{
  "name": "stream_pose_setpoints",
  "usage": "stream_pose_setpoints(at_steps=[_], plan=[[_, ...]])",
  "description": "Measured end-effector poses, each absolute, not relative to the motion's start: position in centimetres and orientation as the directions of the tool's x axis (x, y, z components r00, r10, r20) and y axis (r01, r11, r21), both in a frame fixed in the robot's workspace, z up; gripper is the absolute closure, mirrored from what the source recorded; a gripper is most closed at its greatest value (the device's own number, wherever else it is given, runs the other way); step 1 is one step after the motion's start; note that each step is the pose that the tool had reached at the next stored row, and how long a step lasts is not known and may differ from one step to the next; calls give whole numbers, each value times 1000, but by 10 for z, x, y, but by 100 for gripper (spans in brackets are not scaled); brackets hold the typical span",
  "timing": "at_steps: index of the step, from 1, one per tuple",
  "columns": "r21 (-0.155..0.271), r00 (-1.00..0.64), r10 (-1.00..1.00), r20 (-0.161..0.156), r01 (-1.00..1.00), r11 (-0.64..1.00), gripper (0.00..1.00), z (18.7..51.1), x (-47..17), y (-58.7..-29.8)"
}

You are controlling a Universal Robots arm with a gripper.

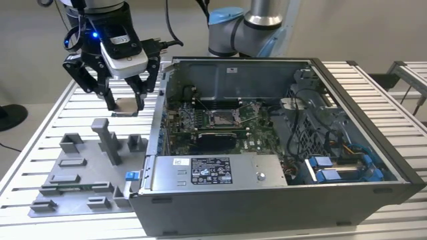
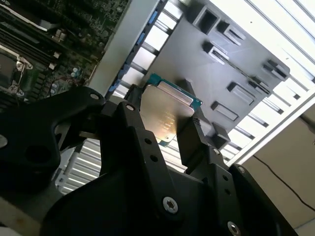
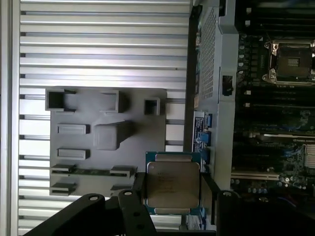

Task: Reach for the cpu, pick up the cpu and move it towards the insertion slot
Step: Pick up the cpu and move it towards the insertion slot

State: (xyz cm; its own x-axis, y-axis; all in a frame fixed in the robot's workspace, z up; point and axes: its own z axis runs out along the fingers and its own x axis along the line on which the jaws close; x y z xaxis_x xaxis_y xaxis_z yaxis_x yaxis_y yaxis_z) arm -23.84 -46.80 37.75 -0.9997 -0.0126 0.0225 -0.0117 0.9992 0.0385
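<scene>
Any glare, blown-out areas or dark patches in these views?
Second wrist view: the white slatted table is blown out, the black gripper dark; the held silvery square cpu carries a soft sheen. First wrist view: even light. Exterior view: evenly lit, mild shadow inside the grey computer case.

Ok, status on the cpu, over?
Gripper shut on cpu, lifted above the grey fixture tray. Insertion slot sits inside the case, beyond the case wall.

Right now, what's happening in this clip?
A single robot arm's gripper holds the cpu between its fingers, lifted above the grey fixture tray beside the open computer case. The insertion slot sits on the motherboard inside the case, to the exterior view's right of the gripper, and the chip has not reached it yet.
</scene>
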Motion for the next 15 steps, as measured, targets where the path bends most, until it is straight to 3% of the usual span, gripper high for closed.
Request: stream_pose_setpoints(at_steps=[15], plan=[[39,-1000,-13,29,-12,999,100,377,-190,-468]])
